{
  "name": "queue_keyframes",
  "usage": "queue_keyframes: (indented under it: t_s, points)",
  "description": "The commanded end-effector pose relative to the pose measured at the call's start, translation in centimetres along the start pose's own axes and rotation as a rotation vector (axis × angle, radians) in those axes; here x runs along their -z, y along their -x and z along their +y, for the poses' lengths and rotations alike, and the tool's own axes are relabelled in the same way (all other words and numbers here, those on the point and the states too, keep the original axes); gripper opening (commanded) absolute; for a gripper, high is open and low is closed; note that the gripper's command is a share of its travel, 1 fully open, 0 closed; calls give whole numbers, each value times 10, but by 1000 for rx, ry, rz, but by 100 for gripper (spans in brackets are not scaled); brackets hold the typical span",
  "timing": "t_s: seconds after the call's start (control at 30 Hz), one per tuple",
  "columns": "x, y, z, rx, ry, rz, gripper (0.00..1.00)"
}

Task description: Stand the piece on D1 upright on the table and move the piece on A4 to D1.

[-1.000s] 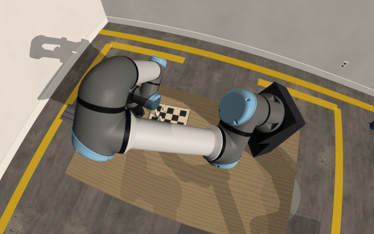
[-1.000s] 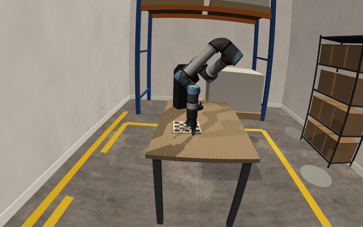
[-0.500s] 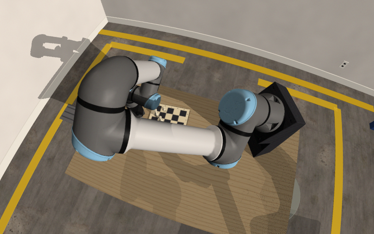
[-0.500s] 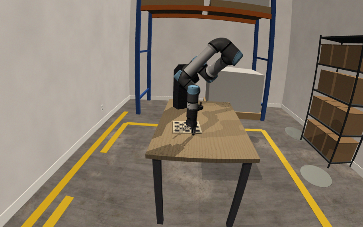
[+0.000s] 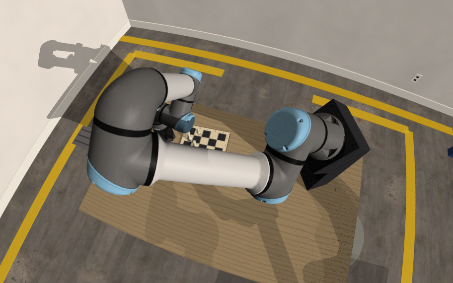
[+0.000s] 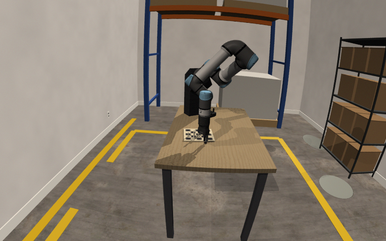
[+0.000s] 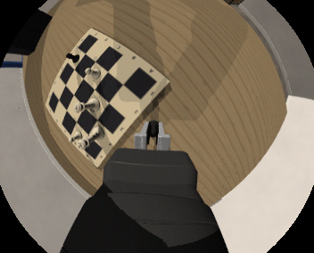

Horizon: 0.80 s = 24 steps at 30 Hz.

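While the hand (image 7: 153, 136) is clamped on a small dark chess piece (image 7: 153, 126) just off the chessboard (image 7: 144, 66) corner, an early release above the tabletop (image 7: 238, 89) could topple it.

The worktop (image 6: 218, 155) looks like light wood with fine straight grain lines and a matt finish. Just beside the fingers, which look like pale, smooth metal, the chessboard (image 7: 148, 71) shows a flat matt tan rim and dull black and cream squares. The pieces (image 7: 89, 102) on it appear smooth, most ivory-like and one black. Above the fingers, the arm (image 5: 207, 165) has satin white tubes, matt grey joints and smooth blue plastic-looking caps.
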<state>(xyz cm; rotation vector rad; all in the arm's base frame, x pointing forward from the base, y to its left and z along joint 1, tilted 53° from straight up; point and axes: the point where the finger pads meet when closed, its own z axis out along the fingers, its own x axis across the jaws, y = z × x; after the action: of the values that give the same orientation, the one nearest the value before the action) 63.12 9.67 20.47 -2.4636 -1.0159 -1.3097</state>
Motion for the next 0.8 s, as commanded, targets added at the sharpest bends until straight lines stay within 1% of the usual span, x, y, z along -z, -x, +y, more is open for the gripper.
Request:
queue_keyframes:
  t_s: [0.0,0.77]
  points:
    - [0,0,0,1,1,1,0]
    - [-3,0,0,1,1,1,0]
